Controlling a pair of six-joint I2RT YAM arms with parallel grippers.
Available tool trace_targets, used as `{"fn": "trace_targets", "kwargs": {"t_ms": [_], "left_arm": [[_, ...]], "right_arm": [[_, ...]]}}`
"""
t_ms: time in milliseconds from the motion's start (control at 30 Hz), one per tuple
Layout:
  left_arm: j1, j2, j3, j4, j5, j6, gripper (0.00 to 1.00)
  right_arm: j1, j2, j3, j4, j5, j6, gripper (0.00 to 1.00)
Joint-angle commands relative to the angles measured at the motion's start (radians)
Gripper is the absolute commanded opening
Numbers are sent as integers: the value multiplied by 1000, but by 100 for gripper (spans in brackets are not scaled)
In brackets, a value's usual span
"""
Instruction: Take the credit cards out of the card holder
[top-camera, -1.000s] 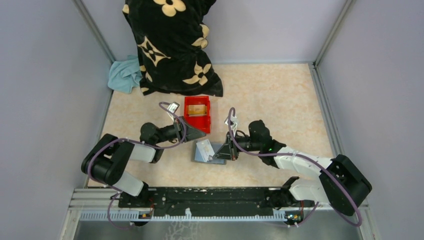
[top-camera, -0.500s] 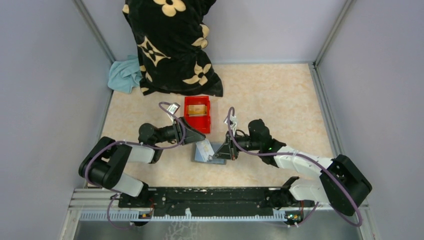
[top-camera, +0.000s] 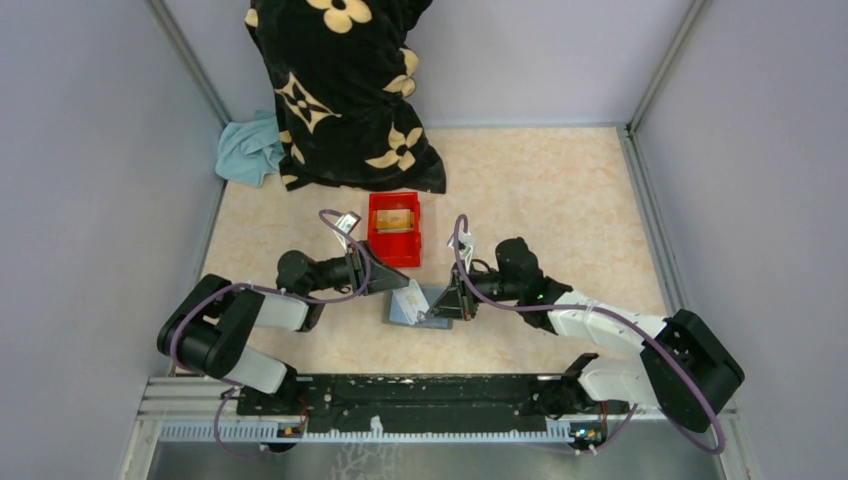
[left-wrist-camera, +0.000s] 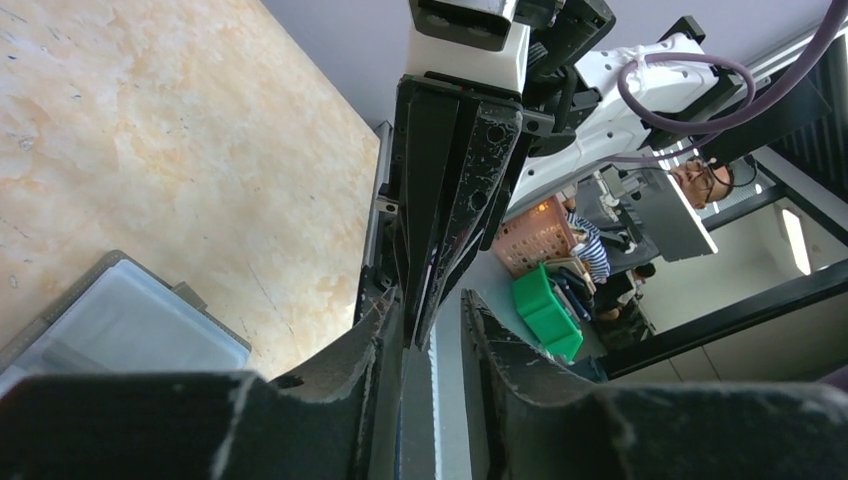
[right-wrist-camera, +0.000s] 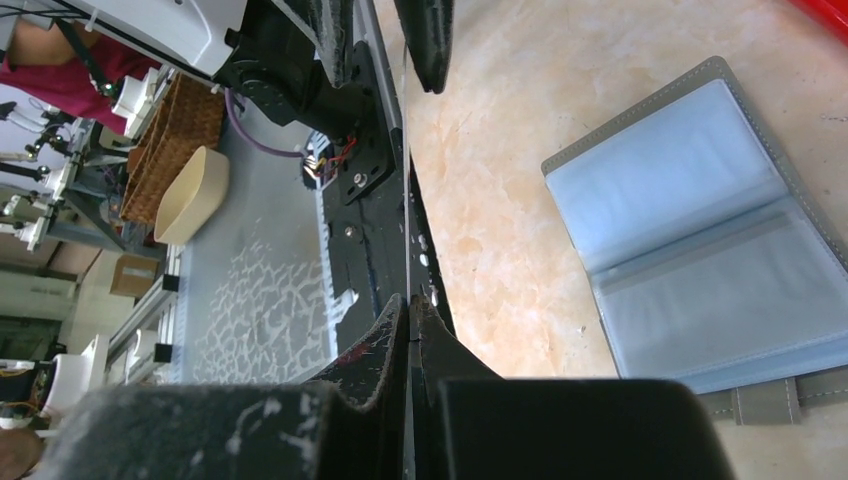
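open card holder (right-wrist-camera: 690, 240) (blue-grey), tan card (top-camera: 393, 218) in red bin (top-camera: 396, 250)

1. The left gripper (top-camera: 397, 284) leaves its former position just beyond the far-left corner of the card holder (top-camera: 402, 316). It now sits just at that corner, close to the light card (top-camera: 410, 297) held above the holder by the right gripper.
2. Its jaws, closed a second ago, now stand apart with a narrow gap between them.
3. The left wrist and its purple cable loop (top-camera: 338, 216) shift with it, toward the card holder's near side.
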Motion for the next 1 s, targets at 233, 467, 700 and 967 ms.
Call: {"fn": "trace_targets", "kwargs": {"t_ms": [233,467,700,967], "left_arm": [[5,-6,-3,274,20,31,53],[6,2,-5,274,33,27,40],[5,-4,-21,274,33,31,32],[5,3,-27,274,33,43,33]], "right_arm": [[-11,-49,53,4,-25,-28,0],[-17,-51,53,-3,-12,-32,0],[-25,-36,67,8,-16,-28,0],[-34,-28,72,20,-28,-22,0]]}}
